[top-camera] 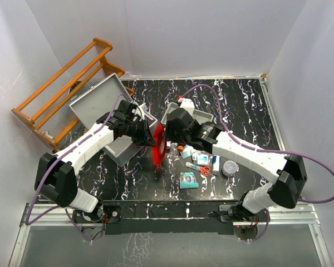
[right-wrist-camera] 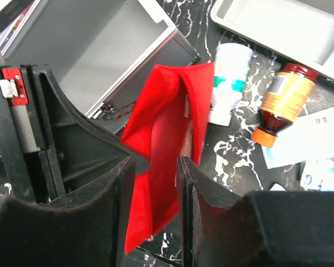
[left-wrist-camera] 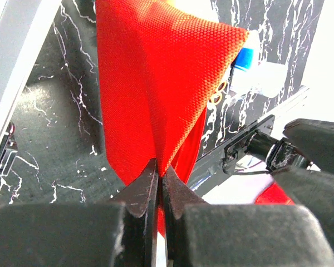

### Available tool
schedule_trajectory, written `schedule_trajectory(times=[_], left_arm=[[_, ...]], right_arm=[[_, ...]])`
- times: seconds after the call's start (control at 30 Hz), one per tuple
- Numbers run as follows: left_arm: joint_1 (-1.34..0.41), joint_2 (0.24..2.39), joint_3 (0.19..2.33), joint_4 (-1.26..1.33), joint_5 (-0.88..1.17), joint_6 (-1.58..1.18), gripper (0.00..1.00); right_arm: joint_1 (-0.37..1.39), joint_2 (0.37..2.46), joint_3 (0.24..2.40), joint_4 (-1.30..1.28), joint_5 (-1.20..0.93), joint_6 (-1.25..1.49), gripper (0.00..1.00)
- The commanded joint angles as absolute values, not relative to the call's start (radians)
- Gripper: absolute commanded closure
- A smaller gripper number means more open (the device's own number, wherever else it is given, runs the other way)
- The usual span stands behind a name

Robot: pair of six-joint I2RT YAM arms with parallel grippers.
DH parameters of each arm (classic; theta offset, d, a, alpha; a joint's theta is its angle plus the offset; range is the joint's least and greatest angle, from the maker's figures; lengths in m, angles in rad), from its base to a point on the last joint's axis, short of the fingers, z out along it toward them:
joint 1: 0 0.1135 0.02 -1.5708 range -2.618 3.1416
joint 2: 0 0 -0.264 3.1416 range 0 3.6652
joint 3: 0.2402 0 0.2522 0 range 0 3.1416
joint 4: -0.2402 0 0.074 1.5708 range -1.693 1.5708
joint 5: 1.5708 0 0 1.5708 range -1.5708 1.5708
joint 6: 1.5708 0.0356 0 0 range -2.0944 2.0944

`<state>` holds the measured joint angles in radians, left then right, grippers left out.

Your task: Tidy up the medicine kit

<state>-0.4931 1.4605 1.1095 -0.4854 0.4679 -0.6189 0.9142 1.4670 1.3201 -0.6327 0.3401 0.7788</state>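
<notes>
The medicine kit (top-camera: pixel 103 108) is a grey metal case standing open at the left, lid raised; its bare inside shows in the right wrist view (right-wrist-camera: pixel 111 50). A red fabric pouch (top-camera: pixel 160 146) hangs upright just right of the case. My left gripper (top-camera: pixel 151 139) is shut on the pouch's fabric (left-wrist-camera: pixel 156 83), fingertips pinched together on a fold (left-wrist-camera: pixel 160 173). My right gripper (top-camera: pixel 168 136) is open, its two fingers standing on either side of the pouch's edge (right-wrist-camera: pixel 161 133) with a gap showing. The left gripper's black body (right-wrist-camera: pixel 72 139) sits close beside it.
A shallow grey tray (top-camera: pixel 205 115) lies behind the right arm. A white bottle (right-wrist-camera: pixel 229 78), an amber bottle with orange cap (right-wrist-camera: pixel 281 100), scissors (top-camera: pixel 203 168), a round container (top-camera: pixel 230 167) and a teal packet (top-camera: pixel 188 179) lie right of the pouch. A wooden rack (top-camera: pixel 64 92) stands far left.
</notes>
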Motion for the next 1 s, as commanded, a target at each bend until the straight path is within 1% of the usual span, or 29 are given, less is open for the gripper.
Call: schedule_trajectory(times=[0.0,0.2,0.4,0.6,0.77,0.83,0.97], left_arm=[[-0.495,1.400,1.118,-0.561,0.477,-0.582,1.00],[-0.495,1.378,1.114,-0.621,0.499,-0.542,1.00],[-0.495,1.383,1.106,-0.660,0.509,-0.520,1.00],[-0.495,1.390,1.109,-0.684,0.507,-0.500,1.00],[-0.495,1.407,1.106,-0.683,0.514,-0.494,1.00],[-0.495,1.410,1.106,-0.680,0.514,-0.494,1.00],[-0.496,1.421,1.108,-0.673,0.514,-0.492,1.00]], right_arm=[[0.905,1.364,1.231,-0.589,0.415,0.762,0.60],[0.891,1.272,1.066,-0.610,0.495,0.812,0.53],[0.886,1.267,0.957,-0.622,0.472,0.845,0.49],[0.887,1.285,0.896,-0.649,0.371,0.841,0.47],[0.887,1.296,0.830,-0.640,0.199,0.793,0.46],[0.886,1.301,0.801,-0.659,0.173,0.790,0.46],[0.886,1.296,0.758,-0.697,0.183,0.790,0.51]])
